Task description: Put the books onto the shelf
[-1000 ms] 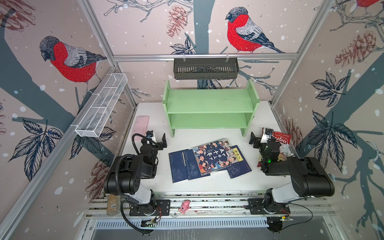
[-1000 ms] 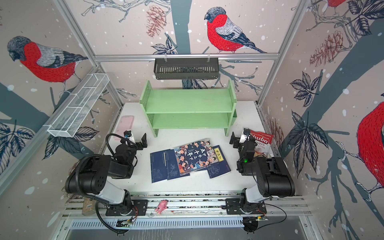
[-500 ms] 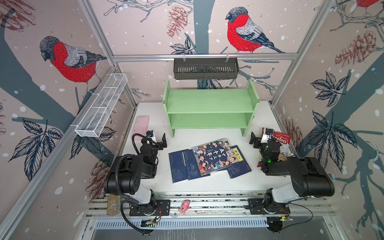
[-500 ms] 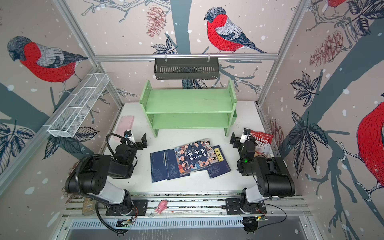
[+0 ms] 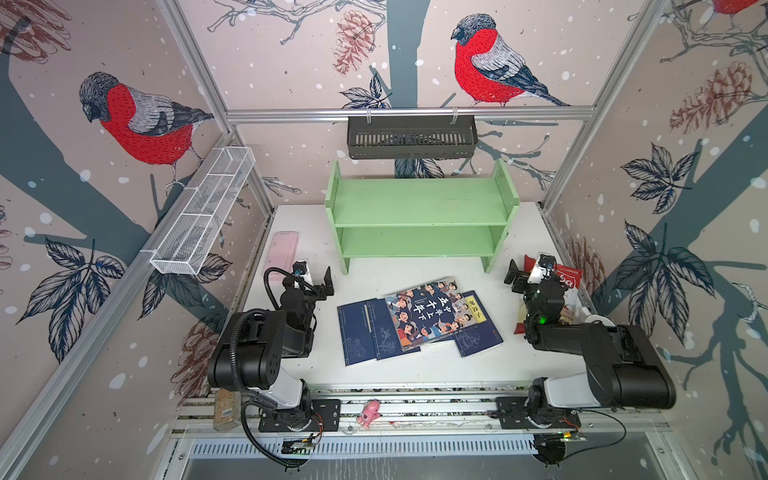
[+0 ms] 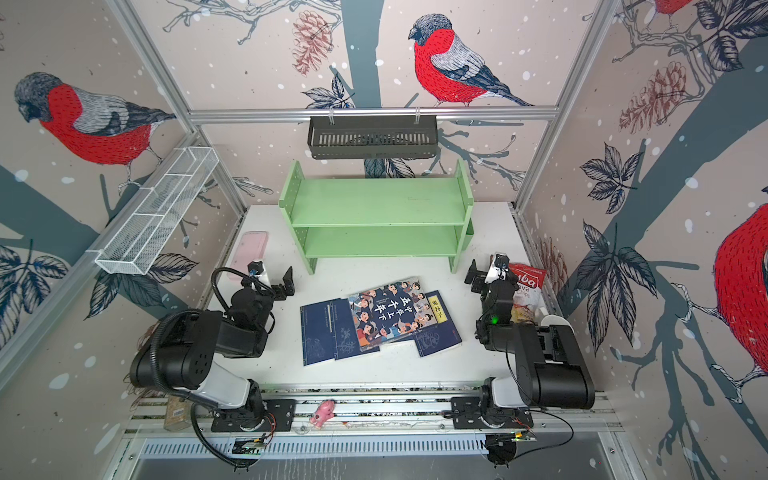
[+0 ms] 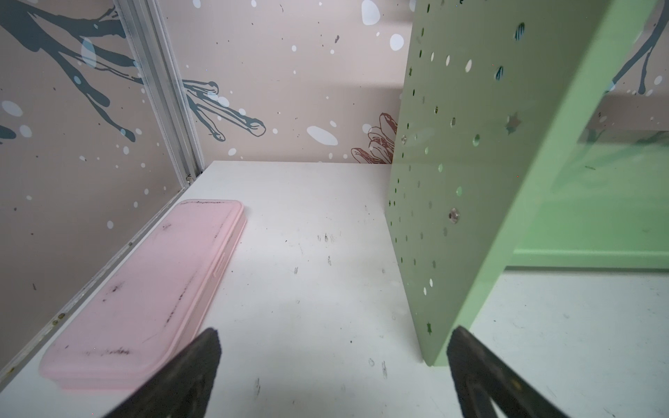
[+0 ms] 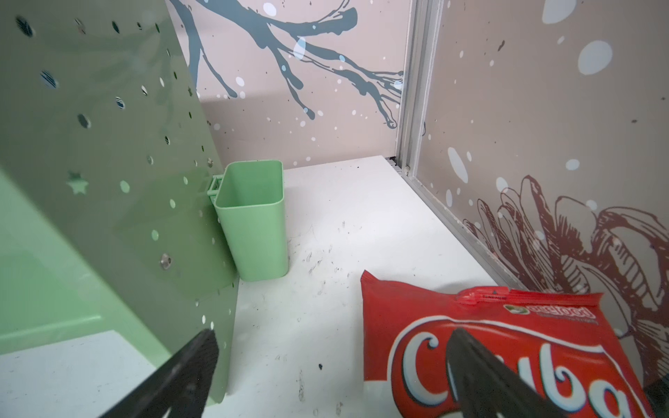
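**Books [image 5: 419,322]: thin paperbacks, one loose pile, lying on the table in front of the shelf**

- Left gripper [image 5: 316,282]: jaws spread wide with nothing between them. It sits low over the white tabletop [image 5: 415,370] on the left side, pointing towards the back wall.
- Beside it: a flat pink plastic case [image 7: 144,289] lies along the left wall. The perforated side panel of the light green two-tier wooden shelf [image 5: 419,208] stands on its other side.
- Right gripper [image 5: 525,274]: jaws also fully apart and holding nothing. It sits low on the right side, near the shelf's right leg.
- Beside it: a red crisp packet [image 8: 506,343] lies against the right wall. In the wrist view one finger crosses in front of the packet, but I cannot tell whether they touch.
- Further back: a small green plastic cup [image 8: 253,220] hangs on the outside of the shelf's right panel.
- Between the arms: the books lie fanned flat, well apart from both grippers.
  - The larger book with colourful cartoon figures [image 5: 428,309] is on top.
  - Dark navy covers [image 5: 357,332] stick out to its left.
  - Another navy cover with a yellow title label [image 5: 473,309] sticks out to its right.
- Behind the pile: the shelf stands upright at the back of the table.
- On the walls: a black slotted metal basket [image 5: 411,137] hangs on the rear rail above the shelf. A white wire-mesh tray [image 5: 203,216] runs along the left rail.
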Robot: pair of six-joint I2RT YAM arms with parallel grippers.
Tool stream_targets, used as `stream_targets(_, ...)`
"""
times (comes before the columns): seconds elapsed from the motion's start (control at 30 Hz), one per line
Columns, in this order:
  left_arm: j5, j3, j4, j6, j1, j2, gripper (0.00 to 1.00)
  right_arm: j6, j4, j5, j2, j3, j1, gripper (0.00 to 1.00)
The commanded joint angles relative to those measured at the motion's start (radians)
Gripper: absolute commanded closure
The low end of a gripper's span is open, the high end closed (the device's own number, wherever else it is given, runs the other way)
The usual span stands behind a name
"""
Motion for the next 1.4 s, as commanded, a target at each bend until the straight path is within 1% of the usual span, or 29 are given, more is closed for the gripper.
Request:
stream_targets(0.0, 0.026, -0.028, 0.084, 0.023, -0.001, -0.018, 0.02, 0.022, -0.095, 0.036, -0.052, 0.021, 0.0, 0.0)
stream_targets(0.03, 0.029, -0.033, 0.083, 0.023, -0.002, -0.03, 0.02, 0.033, -0.14, 0.054, -0.07, 0.035, 0.0, 0.0)
stream_targets(0.1, 0.024, -0.03, 0.037, 0.024, -0.001, -0.075, 0.02, 0.078, -0.305, 0.119, -0.109, 0.101, 0.0, 0.0)
stream_targets(0.17, 0.022, -0.012, -0.049, 0.023, -0.003, -0.131, 0.02, 0.116, -0.416, 0.154, -0.139, 0.138, 0.008, 0.0)
stream_targets(0.27, 0.033, 0.019, -0.217, 0.027, -0.002, -0.228, 0.02, 0.199, -0.603, 0.206, -0.224, 0.191, 0.029, 0.0)
stream_targets(0.37, 0.057, 0.034, -0.366, 0.041, -0.002, -0.331, 0.02, 0.305, -0.791, 0.275, -0.301, 0.232, 0.077, 0.0)
stream_targets(0.43, 0.074, 0.058, -0.517, 0.05, -0.002, -0.411, 0.02, 0.393, -0.93, 0.291, -0.349, 0.266, 0.108, 0.0)
stream_targets(0.57, 0.104, 0.164, -0.873, 0.074, -0.005, -0.529, 0.02, 0.48, -1.093, 0.289, -0.442, 0.283, 0.199, 0.0)
stream_targets(0.7, 0.147, 0.321, -1.213, 0.071, -0.008, -0.556, 0.02, 0.544, -1.177, 0.29, -0.525, 0.28, 0.355, 0.01)
stream_targets(0.8, 0.23, 0.413, -1.385, 0.075, -0.01, -0.564, 0.02, 0.622, -1.28, 0.295, -0.55, 0.299, 0.46, 0.0)
stream_targets(0.9, 0.285, 0.488, -1.491, 0.057, -0.025, -0.571, 0.02, 0.687, -1.326, 0.262, -0.581, 0.292, 0.559, 0.0)
stream_targets(1.1, 0.372, 0.628, -1.647, -0.012, -0.058, -0.571, 0.03, 0.792, -1.361, 0.144, -0.611, 0.286, 0.76, 0.0)
stream_targets(1.23, 0.421, 0.664, -1.67, -0.098, -0.073, -0.569, 0.03, 0.885, -1.366, 0.093, -0.623, 0.263, 0.895, 0.0)
stream_targets(1.37, 0.51, 0.673, -1.661, -0.184, -0.091, -0.556, 0.02, 0.996, -1.331, 0.073, -0.637, 0.21, 1.011, 0.0)
